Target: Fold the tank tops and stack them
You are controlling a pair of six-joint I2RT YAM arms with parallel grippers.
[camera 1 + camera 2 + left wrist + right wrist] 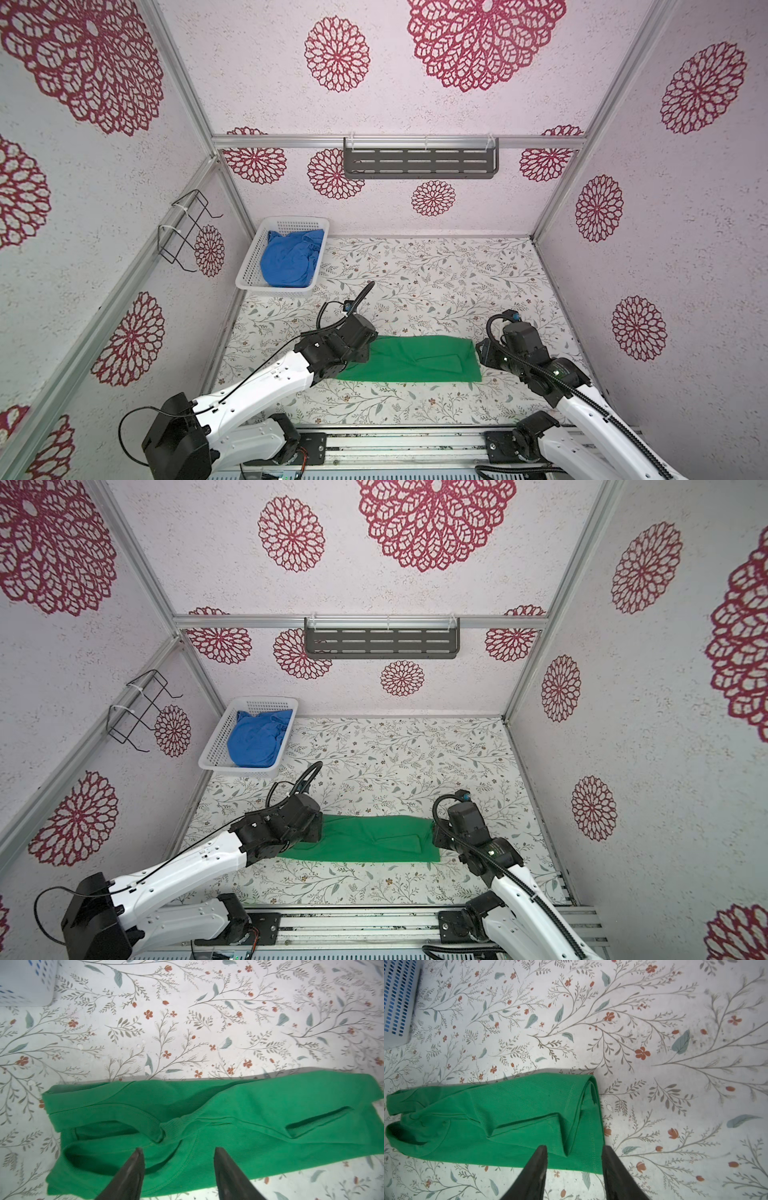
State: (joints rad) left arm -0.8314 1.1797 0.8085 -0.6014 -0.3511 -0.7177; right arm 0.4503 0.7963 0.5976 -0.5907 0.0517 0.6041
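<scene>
Floral-print tabletop [436, 274] serves as the work surface. The green tank top [409, 359] lies flat on it near the front edge, folded lengthwise into a long band running left to right. Straps and armholes are at the left end and the hem at the right end (hem stitching is clear in the right wrist view).

The left gripper [177, 1149] hangs over the strap end, jaws partly apart, with no cloth between them. The right gripper [575, 1147] hangs over the hem end, jaws likewise parted and pinching nothing; a raised crease of fabric sits just below the gap.

Judgement: one arm stands at each end because a long soft band needs both ends controlled to stay straight. A crosswise fold looks to be next.

The blue tank top [289, 259] is crumpled and unfolded inside the white basket [295, 222] at the far left corner, well apart from the green one. Nothing is stacked yet.
</scene>
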